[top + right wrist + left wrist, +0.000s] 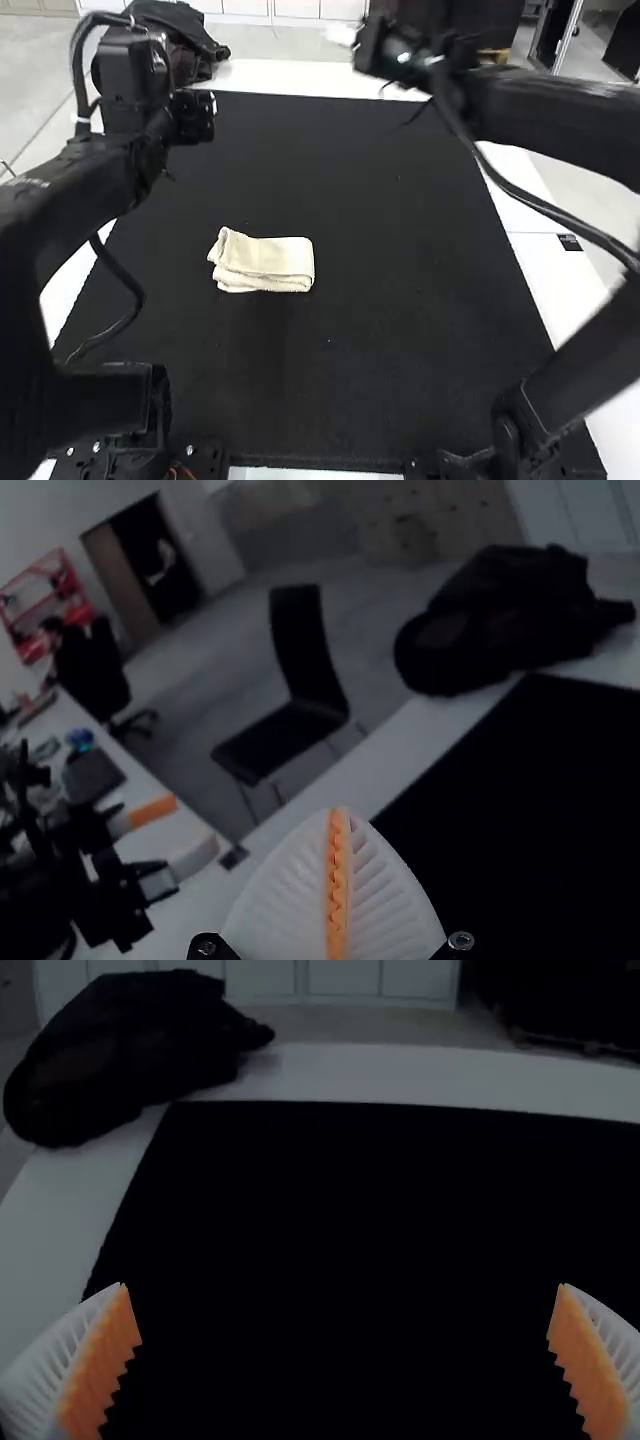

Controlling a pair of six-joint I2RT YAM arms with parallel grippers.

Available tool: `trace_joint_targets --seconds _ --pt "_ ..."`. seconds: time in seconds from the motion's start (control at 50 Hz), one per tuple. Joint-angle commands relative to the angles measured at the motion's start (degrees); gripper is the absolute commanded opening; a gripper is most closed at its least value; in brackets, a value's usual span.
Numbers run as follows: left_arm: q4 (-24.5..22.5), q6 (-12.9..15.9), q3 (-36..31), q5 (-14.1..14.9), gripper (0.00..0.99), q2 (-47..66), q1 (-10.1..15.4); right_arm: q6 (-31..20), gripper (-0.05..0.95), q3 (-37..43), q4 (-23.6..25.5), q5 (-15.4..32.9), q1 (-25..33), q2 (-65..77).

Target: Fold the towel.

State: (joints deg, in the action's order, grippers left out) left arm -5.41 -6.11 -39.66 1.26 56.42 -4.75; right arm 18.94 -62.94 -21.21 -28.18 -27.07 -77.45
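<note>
Plainly, a cream cloth towel (264, 264) lies folded in a layered oblong, left of centre on a black mat (400, 200) over a white table (290, 75). A dark, slumped fabric bag (120, 1055) sits at the table's far corner; a black high-backed chair (297, 670) stands on grey floor. The left gripper (197, 117) is spread wide, the right gripper (392, 52) pinched together on nothing. How many layers the towel has is hard to tell.

In my high view, the black right arm (550, 112) is blurred and cut off by the edge. The black left arm (125, 80) partly hides a slumped black bag (192, 28) from me; the cream cloth towel's (280, 262) inner layers are hidden.
</note>
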Motion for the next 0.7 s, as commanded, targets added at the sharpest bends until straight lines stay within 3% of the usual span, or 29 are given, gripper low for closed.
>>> trace_joint_targets --seconds 0.0,0.16,0.34,0.58,0.68 --pt "0.49 -1.10 -2.09 -0.82 0.961 -3.87 0.54 2.86 -0.02 2.82 0.03 -1.26 4.66 7.84" --pt "0.93 -1.19 -2.18 -0.73 0.961 -9.58 1.85 7.43 0.23 8.97 -0.06 -3.63 10.81 19.62" --pt "2.60 -1.71 -1.56 -0.64 0.961 -16.70 2.03 10.33 0.43 16.27 0.12 -6.71 17.05 36.32" --pt "2.33 -4.17 2.66 -0.11 0.961 -32.08 2.03 11.30 0.60 19.52 8.91 -7.59 23.82 57.76" --pt "2.68 -4.70 4.59 -0.47 0.961 -39.20 2.03 11.30 0.90 20.57 13.13 -4.25 24.70 65.50"
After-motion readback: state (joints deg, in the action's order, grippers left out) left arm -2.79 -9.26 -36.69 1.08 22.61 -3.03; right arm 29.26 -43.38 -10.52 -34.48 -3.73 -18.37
